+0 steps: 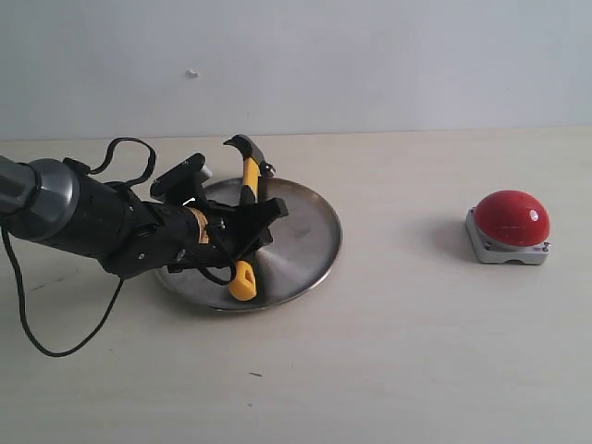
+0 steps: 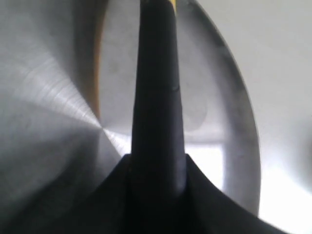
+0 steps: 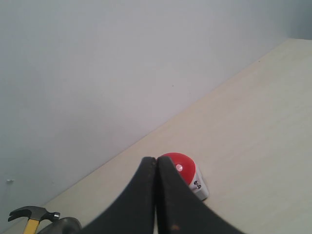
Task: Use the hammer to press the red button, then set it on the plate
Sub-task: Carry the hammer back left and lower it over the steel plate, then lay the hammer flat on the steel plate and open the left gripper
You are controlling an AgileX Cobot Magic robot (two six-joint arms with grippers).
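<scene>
The hammer lies lengthwise over the silver plate, its dark head past the far rim and its yellow butt end low near the front rim. My left gripper is shut on the hammer's handle about midway. In the left wrist view the black handle runs straight out from between the jaws, with the plate close behind it. The red button sits on its grey base far to the right, untouched. My right gripper is shut and empty, with the red button well beyond its tips; it does not show in the exterior view.
The left arm and its looping black cable stretch across the table's left side. A pale wall stands behind the table. In the right wrist view the hammer's head shows at the frame's edge.
</scene>
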